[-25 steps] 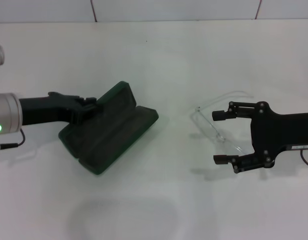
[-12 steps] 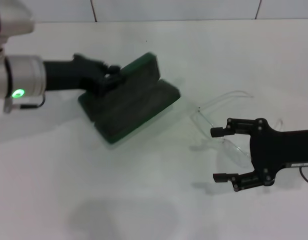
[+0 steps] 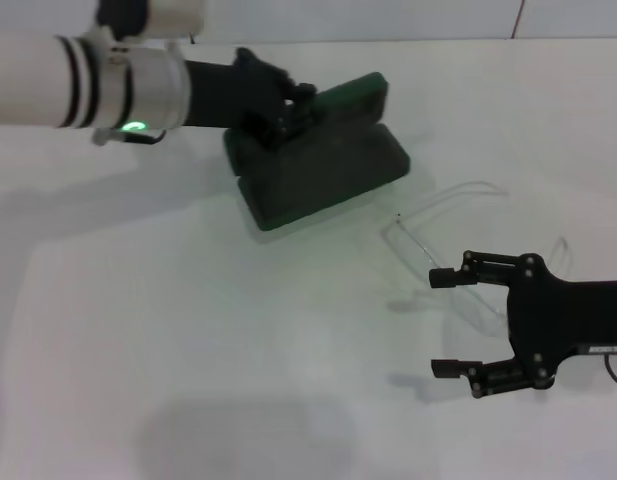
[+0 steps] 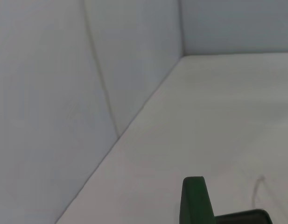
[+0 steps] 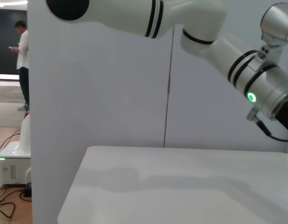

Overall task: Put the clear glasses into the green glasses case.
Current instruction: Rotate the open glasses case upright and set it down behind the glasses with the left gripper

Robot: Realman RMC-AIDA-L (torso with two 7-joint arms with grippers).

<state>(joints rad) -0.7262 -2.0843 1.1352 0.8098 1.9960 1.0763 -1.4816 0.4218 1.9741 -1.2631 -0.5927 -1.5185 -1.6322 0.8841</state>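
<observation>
- Two arms are showing in the head view, one at each side of a white desk [image 3: 188, 330].
- The left tool [image 3: 288, 108] is gripping the green glasses case [image 3: 323, 175] at the lid's far edge, its dark fingers pressed together on the lid.
- The green glasses case is held open in the air above the far middle of the desk, lid standing up at a tilt behind the base, dark interior facing the camera.
- In the left wrist view only a green edge of the case [image 4: 195, 200] is showing, against the desk and the pale wall [image 4: 64, 93].
- The clear glasses [image 3: 438, 250] are lying on the desk to the right of the case and apart from it, one thin arm curving away toward the far right.
- The right tool [image 3: 446, 322] is hovering low at the near right, its two black fingers spread wide, the upper fingertip overlapping the near end of the glasses' lens in the picture.
- Whether that finger is touching the glasses, I cannot tell.
- The right wrist view is showing the left arm [image 5: 218, 42], white with black bands and a green light, reaching across above the desk.
</observation>
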